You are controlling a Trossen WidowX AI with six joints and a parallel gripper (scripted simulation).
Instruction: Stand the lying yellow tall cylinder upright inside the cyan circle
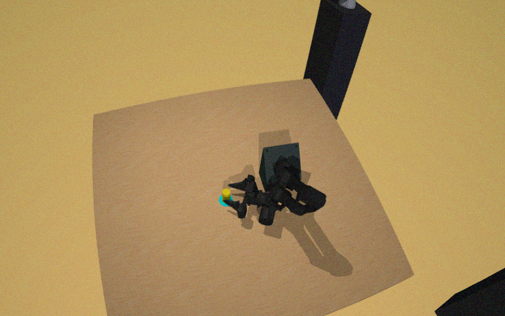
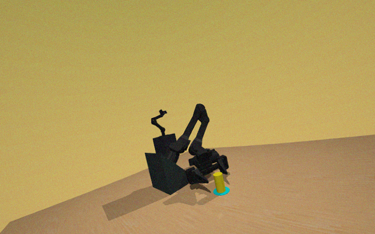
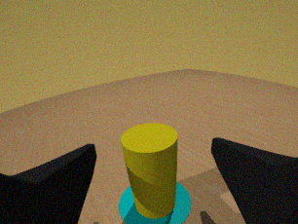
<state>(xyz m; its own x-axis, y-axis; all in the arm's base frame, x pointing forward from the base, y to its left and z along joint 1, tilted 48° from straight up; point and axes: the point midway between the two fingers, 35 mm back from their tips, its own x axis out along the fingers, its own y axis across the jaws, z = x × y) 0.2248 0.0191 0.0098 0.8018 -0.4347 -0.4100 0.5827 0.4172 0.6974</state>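
Now the yellow tall cylinder [image 3: 149, 169] stands upright inside the cyan circle [image 3: 176, 212] (base slightly off-centre, toward the left rim). Gripper [image 3: 152, 190] is spread wide, fingers flanking the cylinder with visible gaps, holding nothing. Placement and release look done; only withdrawal remains, judged best straight back.

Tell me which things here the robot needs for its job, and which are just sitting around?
Needed for the job:
- yellow cylinder, standing upright
- cyan circle under it
- gripper, open, fingers apart on both sides of the cylinder

Just sitting around:
- dark tower at the table's corner
- dark block at the picture's edge
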